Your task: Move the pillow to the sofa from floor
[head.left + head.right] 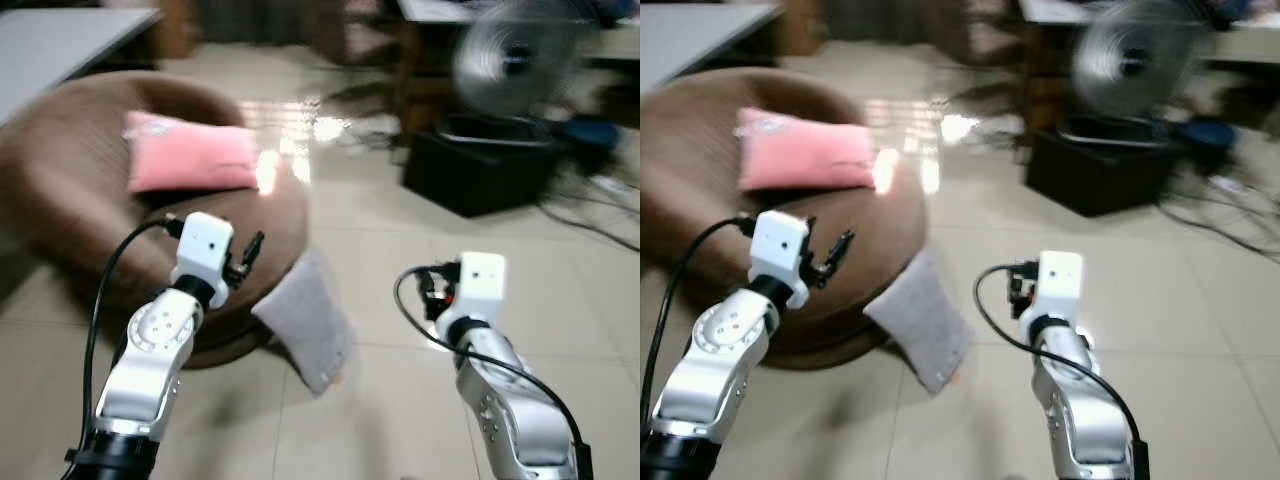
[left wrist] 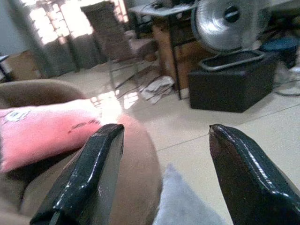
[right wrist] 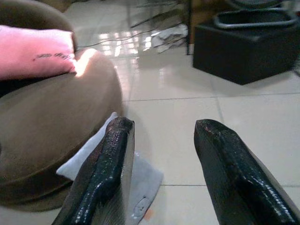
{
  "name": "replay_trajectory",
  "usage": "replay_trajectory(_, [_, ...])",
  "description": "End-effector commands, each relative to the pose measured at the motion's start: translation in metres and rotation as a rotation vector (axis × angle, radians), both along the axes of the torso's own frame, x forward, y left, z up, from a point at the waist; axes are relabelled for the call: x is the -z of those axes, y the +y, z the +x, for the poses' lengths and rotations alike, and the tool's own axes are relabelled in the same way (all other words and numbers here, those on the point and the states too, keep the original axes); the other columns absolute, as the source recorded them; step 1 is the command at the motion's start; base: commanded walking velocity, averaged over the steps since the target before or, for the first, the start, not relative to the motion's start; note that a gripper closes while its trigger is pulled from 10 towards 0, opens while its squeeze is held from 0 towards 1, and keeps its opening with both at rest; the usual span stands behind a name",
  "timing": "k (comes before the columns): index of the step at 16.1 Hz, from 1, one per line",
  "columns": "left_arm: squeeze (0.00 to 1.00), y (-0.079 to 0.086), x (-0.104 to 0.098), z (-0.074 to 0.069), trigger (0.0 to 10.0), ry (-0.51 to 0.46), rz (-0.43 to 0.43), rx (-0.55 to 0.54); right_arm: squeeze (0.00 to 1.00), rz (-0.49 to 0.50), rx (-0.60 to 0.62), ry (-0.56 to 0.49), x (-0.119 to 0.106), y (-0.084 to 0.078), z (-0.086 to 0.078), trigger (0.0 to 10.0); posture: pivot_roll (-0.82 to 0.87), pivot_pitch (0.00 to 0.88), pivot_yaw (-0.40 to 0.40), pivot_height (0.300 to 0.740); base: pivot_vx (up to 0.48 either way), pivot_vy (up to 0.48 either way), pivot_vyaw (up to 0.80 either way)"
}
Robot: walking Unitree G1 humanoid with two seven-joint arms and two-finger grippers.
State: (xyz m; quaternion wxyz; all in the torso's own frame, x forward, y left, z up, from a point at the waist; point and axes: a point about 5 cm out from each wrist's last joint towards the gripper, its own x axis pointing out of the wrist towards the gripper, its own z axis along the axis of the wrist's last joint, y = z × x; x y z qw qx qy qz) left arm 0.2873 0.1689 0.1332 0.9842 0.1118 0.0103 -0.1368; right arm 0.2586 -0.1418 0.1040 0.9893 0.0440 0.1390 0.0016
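Fan (image 1: 515,55) atop black box (image 1: 478,168), pink cushion (image 1: 190,152), cables (image 1: 595,205) on floor.

a flat grey pillow (image 1: 305,320) leans tilted against the front edge of the round brown sofa (image 1: 80,200), its lower end resting on the tiled floor (image 1: 400,400). a small orange tag shows near its lower corner.

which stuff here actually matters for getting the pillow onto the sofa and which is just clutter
Part of the job:
grey pillow on the floor, leaning against the sofa base
round brown sofa
left gripper and right gripper, both open, holding nothing

Just lying about:
pink pillow, already on the sofa
fan
black box
cables on the floor
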Motion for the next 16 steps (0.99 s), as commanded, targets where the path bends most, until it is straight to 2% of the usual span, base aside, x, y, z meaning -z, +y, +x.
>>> replay_trajectory(1, [0.0, -0.007, -0.004, 0.002, 10.0, -0.008, -0.013, 0.017, 0.0, -0.017, 0.025, -0.008, -0.002, -0.008, 0.0, 10.0, -0.04, 0.0, 0.048, 0.74, 0.0, 0.48, -0.8])
replay_trajectory(3, [0.0, -0.008, -0.003, 0.002, 10.0, 0.014, -0.049, 0.021, 0.0, -0.017, 0.023, -0.01, -0.002, -0.008, 0.0, 10.0, -0.04, 0.0, 0.046, 0.74, 0.0, 0.48, -0.8])
replay_trajectory(4, [0.06, -0.01, -0.003, 0.001, 10.0, 0.024, -0.066, 0.027, 0.02, -0.018, 0.018, -0.011, -0.002, -0.008, 0.0, 10.0, -0.05, 0.0, 0.046, 0.74, 0.0, 0.48, -0.8])
replay_trajectory(5, [0.81, -0.01, -0.002, 0.001, 10.0, 0.033, -0.082, 0.025, 0.84, -0.021, 0.016, -0.012, -0.003, -0.008, 0.0, 10.0, -0.05, 0.0, 0.046, 0.74, 0.0, 0.48, -0.8])
replay_trajectory(6, [1.0, -0.01, -0.002, 0.001, 10.0, 0.036, -0.089, 0.025, 1.0, -0.024, 0.011, -0.015, -0.003, -0.008, 0.0, 10.0, -0.05, 0.0, 0.047, 0.74, 0.0, 0.48, -0.8])
replay_trajectory(8, [1.0, -0.01, -0.002, 0.001, 10.0, 0.045, -0.105, 0.023, 1.0, -0.086, -0.008, -0.064, -0.009, -0.008, 0.002, 10.0, -0.05, 0.001, 0.047, 0.74, 0.0, 0.48, -0.8])
replay_trajectory(9, [1.0, -0.008, -0.002, 0.001, 10.0, 0.039, -0.115, 0.016, 1.0, -0.153, -0.057, -0.121, -0.013, -0.007, 0.002, 10.0, -0.05, 0.001, 0.046, 0.74, 0.0, 0.48, -0.8])
replay_trajectory(12, [1.0, -0.003, 0.003, -0.003, 10.0, 0.023, -0.143, -0.006, 1.0, -0.237, -0.138, -0.18, -0.015, -0.004, 0.001, 10.0, -0.05, 0.0, 0.043, 0.74, 0.0, 0.462, -0.8])
replay_trajectory(14, [1.0, -0.001, 0.005, -0.006, 10.0, -0.016, -0.12, -0.017, 1.0, -0.27, -0.176, -0.201, -0.014, -0.001, 0.0, 10.0, -0.04, 0.0, 0.04, 0.74, 0.0, 0.212, -0.8])
replay_trajectory(15, [0.96, -0.001, 0.005, -0.008, 10.0, -0.037, -0.12, -0.012, 1.0, -0.27, -0.18, -0.207, -0.014, 0.0, -0.001, 10.0, -0.05, 0.0, 0.038, 0.74, 0.0, 0.0, -0.8])
replay_trajectory(16, [0.0, -0.004, 0.005, -0.011, 10.0, -0.057, -0.11, 0.004, 0.0, -0.283, -0.177, -0.217, -0.014, -0.001, 0.0, 10.0, -0.04, 0.0, 0.036, 0.74, 0.0, 0.0, 0.0])
